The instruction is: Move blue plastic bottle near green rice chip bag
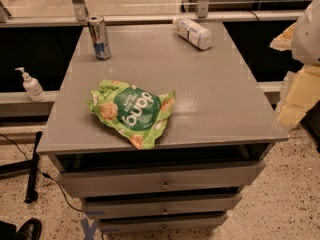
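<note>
The pale, blocky gripper point(298, 96) hangs off the right side of the grey cabinet top point(215, 99), touching nothing; whether it is spread or pressed together I cannot tell. The small clear blue plastic bottle point(192, 32) lies tipped over at the far right corner, well apart from the crinkled green rice chip bag point(132, 112) near the front edge. 1 silver-blue metal can point(99, 37) stands upright at the far left corner.

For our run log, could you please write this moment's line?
blue plastic bottle lying at far edge | green rice chip bag near front, apart | gripper far right, away from both
</note>
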### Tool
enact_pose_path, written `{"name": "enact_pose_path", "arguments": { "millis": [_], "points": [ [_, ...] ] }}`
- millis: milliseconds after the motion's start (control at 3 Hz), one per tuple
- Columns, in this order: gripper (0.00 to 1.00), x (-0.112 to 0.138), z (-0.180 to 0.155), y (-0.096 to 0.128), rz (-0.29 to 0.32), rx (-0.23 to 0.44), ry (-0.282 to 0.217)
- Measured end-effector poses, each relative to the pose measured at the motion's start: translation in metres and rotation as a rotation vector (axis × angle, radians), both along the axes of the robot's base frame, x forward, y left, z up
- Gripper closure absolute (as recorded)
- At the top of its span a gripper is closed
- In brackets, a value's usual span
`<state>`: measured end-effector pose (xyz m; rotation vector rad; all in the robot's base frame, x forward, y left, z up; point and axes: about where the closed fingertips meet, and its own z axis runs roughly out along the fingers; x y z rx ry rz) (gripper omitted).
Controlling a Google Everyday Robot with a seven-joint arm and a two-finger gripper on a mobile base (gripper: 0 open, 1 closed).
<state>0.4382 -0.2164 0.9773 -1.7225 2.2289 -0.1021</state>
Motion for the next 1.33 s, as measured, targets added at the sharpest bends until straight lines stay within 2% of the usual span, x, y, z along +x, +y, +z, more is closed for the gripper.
{"name": "enact_pose_path", "arguments": {
  "millis": [333, 667, 1000, 1333],
  "points": [
    [0.00, 0.000, 0.000, 0.000, 0.000, 0.000, 0.000],
    [0.00, 0.015, -0.018, 0.006, 0.007, 0.043, -0.016],
    [0.00, 0.070, -0.037, 0.023, 0.014, 0.151, -0.096],
    [0.00, 0.138, -0.037, 0.030, -0.010, 0.249, -0.214]
  ]
}}
